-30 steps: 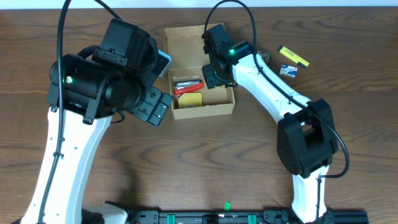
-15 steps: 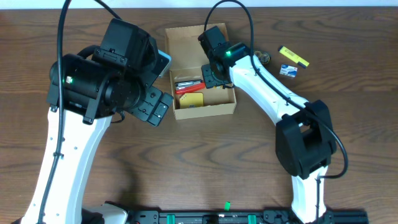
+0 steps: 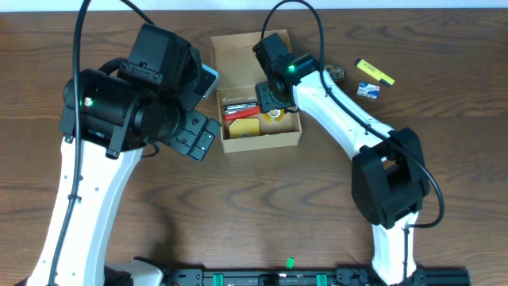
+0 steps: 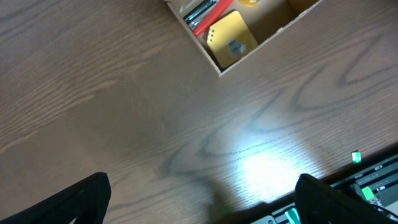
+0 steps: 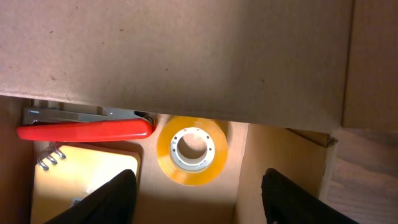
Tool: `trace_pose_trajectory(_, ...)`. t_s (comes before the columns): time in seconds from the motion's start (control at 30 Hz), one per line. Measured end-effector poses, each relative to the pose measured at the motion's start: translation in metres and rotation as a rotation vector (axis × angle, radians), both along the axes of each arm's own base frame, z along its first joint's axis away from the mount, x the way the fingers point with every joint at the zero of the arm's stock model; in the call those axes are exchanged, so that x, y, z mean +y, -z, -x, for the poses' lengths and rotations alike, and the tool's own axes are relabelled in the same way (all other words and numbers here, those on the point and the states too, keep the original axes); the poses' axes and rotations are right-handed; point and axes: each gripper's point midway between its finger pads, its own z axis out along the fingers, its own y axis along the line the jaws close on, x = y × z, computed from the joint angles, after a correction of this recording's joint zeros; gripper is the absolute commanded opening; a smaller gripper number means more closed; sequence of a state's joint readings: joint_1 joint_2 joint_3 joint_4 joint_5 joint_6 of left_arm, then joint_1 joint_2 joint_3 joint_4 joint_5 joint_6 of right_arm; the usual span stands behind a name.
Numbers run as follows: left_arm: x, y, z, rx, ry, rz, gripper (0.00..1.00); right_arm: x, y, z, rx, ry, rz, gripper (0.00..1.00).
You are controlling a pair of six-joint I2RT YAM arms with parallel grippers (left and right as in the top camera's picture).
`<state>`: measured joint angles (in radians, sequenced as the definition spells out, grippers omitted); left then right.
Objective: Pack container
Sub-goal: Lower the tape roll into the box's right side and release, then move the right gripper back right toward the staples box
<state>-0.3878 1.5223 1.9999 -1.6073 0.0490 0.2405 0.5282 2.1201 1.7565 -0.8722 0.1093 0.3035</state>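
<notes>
Right wrist view: right hand [image 5: 199,182] partly open, holding nothing, over a yellow tape roll [image 5: 193,149] lying in the container [image 5: 186,56]; left hand [image 4: 202,186] spread wide, empty, above the table [image 4: 124,112].

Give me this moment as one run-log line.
right pincer: open, above box | left pincer: open, over table | box holds: tape roll, red stapler, yellow notepad
</notes>
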Motion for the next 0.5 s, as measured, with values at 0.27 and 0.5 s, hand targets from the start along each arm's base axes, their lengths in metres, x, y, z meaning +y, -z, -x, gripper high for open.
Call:
trace_pose_trajectory(0.27, 0.000, 0.000, 0.000, 0.000, 0.000, 0.000, 0.95, -0.003, 0.000, 0.006, 0.020, -0.007, 0.014, 0.67)
trace_pose_trajectory(0.5, 0.000, 0.000, 0.000, 0.000, 0.000, 0.000, 0.95, -0.008, -0.076, -0.004, -0.142, -0.039, -0.058, 0.72)
